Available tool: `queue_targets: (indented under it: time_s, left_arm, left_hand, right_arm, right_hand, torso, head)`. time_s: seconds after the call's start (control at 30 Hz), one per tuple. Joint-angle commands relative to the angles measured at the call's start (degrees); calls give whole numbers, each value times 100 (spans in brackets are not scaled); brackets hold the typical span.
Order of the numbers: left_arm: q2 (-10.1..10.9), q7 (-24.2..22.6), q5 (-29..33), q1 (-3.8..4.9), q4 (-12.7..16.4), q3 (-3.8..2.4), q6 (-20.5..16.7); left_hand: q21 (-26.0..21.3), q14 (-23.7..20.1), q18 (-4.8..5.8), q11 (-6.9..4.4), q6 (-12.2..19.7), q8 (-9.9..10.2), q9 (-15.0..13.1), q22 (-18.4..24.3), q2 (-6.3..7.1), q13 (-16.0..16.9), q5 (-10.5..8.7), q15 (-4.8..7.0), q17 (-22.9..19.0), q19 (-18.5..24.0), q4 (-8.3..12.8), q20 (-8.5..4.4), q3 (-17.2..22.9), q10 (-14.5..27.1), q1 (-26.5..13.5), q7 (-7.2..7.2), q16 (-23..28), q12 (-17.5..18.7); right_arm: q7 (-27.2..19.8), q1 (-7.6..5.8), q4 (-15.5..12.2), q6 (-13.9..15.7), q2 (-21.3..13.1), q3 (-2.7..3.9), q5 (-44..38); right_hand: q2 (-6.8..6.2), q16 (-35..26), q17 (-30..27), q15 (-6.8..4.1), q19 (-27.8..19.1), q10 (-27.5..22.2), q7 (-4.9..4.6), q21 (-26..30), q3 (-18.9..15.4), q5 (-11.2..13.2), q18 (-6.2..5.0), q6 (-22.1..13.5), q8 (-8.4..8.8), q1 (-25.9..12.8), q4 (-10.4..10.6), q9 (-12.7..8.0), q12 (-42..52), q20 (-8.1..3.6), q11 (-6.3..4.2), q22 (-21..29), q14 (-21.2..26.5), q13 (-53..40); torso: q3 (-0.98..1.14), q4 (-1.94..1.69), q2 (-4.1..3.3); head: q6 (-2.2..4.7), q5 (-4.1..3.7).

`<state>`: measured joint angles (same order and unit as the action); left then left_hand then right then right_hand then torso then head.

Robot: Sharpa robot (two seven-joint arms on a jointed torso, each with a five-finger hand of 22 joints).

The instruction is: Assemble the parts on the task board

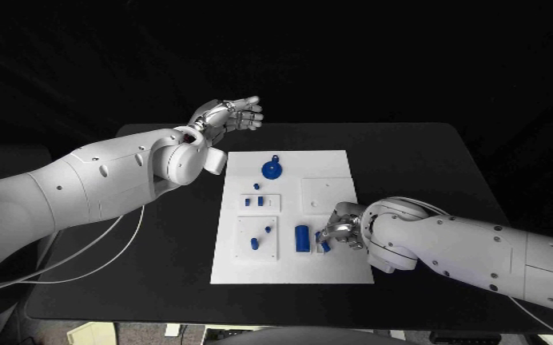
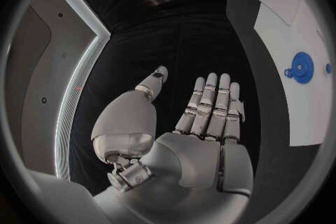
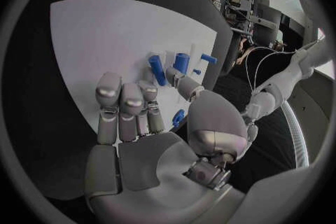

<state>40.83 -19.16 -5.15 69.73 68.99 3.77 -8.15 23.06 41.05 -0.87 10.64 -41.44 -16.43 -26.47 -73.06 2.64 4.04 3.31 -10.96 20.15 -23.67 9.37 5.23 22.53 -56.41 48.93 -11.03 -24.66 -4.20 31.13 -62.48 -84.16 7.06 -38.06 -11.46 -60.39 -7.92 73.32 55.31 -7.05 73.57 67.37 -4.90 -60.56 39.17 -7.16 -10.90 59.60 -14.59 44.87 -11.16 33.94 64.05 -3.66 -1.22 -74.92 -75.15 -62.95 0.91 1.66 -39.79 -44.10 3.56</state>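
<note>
The white task board lies mid-table. A round blue part sits near its far edge and appears again as the round blue part. Several small blue pieces stand in its left half. My right hand hovers low over the board's near right part, fingers bent down toward the board. Its thumb tip is beside a blue cylinder. A small blue piece shows between thumb and fingers; whether it is held is unclear. My left hand hovers past the board's far left corner, fingers straight, palm empty.
More blue pieces and a short peg lie just beyond the right thumb. The black table spreads bare to the right of the board. White cables hang under my left arm at the table's left edge.
</note>
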Motion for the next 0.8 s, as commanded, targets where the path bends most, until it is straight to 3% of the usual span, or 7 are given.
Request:
queue_targets:
  time_s: [0.03,0.13,0.3,0.8]
  left_arm:
    - [-7,-36,8,7,14,-5,66]
    - [-5,-36,8,7,15,-5,66]
    - [-2,-35,8,8,16,-5,63]
    - [1,-32,8,8,17,-5,58]
  left_hand:
    - [-37,35,66,-8,-45,10,8,-10,12,-6,-7,-4,-9,-50,-13,0,10,-34,16,-46,20,29]
    - [-38,36,66,-8,-45,10,8,-10,12,-6,-7,-4,-10,-50,-14,0,10,-35,16,-47,20,29]
    - [-39,36,66,-8,-46,10,9,-11,12,-6,-7,-4,-10,-51,-14,-1,11,-35,16,-47,20,29]
    - [-41,37,66,-8,-47,10,10,-15,11,-6,-7,-4,-11,-54,-15,-1,11,-35,19,-47,21,29]
  right_arm:
    - [-96,6,-14,-30,8,-2,2]
    - [-108,6,-19,-39,5,-2,3]
    - [-125,6,-38,-61,4,-2,11]
    - [-129,6,-123,-71,-65,-2,13]
  right_hand:
    - [-166,-38,12,-36,10,-38,-14,35,25,306,-410,25,11,-41,144,-8,-28,-60,-18,-46,-7,-6]
    - [-313,-42,16,-38,18,-37,-10,41,51,395,-410,27,13,-105,320,-8,-30,-71,-17,-44,-8,-7]
    - [-364,-42,22,-41,20,-37,-9,42,56,407,-410,26,13,-153,435,-5,-30,-79,-19,-46,-8,-9]
    - [-295,-40,29,-43,17,-36,-6,40,72,365,-410,31,10,-167,515,0,-29,-87,-22,-52,-7,-11]
  torso:
    - [-2,0,0]
    - [-2,2,2]
    - [-1,-1,-1]
    - [3,2,1]
  head:
    - [4,5]
    - [5,9]
    - [-3,11]
    - [-10,16]
